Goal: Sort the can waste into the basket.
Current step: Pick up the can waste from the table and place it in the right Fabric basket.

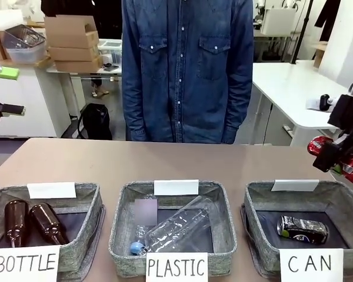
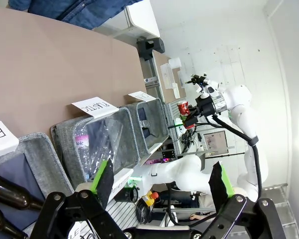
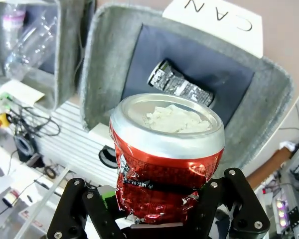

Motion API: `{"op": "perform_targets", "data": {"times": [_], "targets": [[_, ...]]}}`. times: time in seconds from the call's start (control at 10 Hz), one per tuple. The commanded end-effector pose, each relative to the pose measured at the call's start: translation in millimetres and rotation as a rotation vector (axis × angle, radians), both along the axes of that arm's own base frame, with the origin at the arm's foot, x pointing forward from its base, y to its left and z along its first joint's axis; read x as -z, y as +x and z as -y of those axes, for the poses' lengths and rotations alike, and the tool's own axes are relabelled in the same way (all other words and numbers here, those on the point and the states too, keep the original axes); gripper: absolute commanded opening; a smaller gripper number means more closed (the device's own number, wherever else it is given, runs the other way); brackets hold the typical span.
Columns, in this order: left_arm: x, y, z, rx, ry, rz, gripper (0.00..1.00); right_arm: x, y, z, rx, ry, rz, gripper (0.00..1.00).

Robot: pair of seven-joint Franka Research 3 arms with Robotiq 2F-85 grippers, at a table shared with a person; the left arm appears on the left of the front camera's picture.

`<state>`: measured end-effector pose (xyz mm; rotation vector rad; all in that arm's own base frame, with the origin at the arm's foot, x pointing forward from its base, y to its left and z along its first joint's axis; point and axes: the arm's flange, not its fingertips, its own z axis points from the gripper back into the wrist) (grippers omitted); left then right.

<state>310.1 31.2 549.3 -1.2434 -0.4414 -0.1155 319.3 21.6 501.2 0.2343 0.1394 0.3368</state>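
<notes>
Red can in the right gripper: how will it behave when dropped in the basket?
The red can is crumpled and looks empty, so probably light and easily dented. Its glossy skin may slip. Dropped into the CAN basket, its round shape might roll toward the black can.

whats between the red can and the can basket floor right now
Open air, then the black can lying on the dark lining of the CAN basket. The right wrist view shows it: the red can sits in the right end effector above the basket.

CAN basket (image 1: 256, 202) open-topped, black can (image 1: 302, 229) on floor (room beside it)
</notes>
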Motion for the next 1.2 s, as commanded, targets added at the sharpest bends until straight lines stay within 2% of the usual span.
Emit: {"op": "perform_targets", "data": {"times": [0.0,0.1,0.2,0.4,0.6,0.7,0.8,1.1], "targets": [[0.4,-2.0,-3.4,0.013,0.006,0.011,1.00,-0.3,8.1,5.8,-0.017,0.007,0.007,0.00],[0.4,-2.0,-3.4,0.013,0.006,0.011,1.00,-0.3,8.4,6.1,-0.020,0.007,0.001,0.19],[0.4,-2.0,-3.4,0.013,0.006,0.011,1.00,0.1,8.4,6.8,-0.022,0.001,0.002,0.59],[0.4,-2.0,-3.4,0.013,0.006,0.011,1.00,-0.4,9.2,7.0,-0.015,0.000,0.001,1.00],[0.4,-2.0,-3.4,0.013,0.006,0.011,1.00,0.1,11.7,6.7,-0.017,-0.005,-0.003,1.00],[0.4,-2.0,-3.4,0.013,0.006,0.011,1.00,-0.7,12.8,7.1,-0.008,-0.008,-0.005,0.93],[0.4,-2.0,-3.4,0.013,0.006,0.011,1.00,-1.3,13.1,7.6,-0.008,-0.003,-0.002,1.00],[0.4,-2.0,-3.4,0.013,0.006,0.011,1.00,-1.5,14.2,7.1,-0.011,0.003,-0.001,1.00]]}}
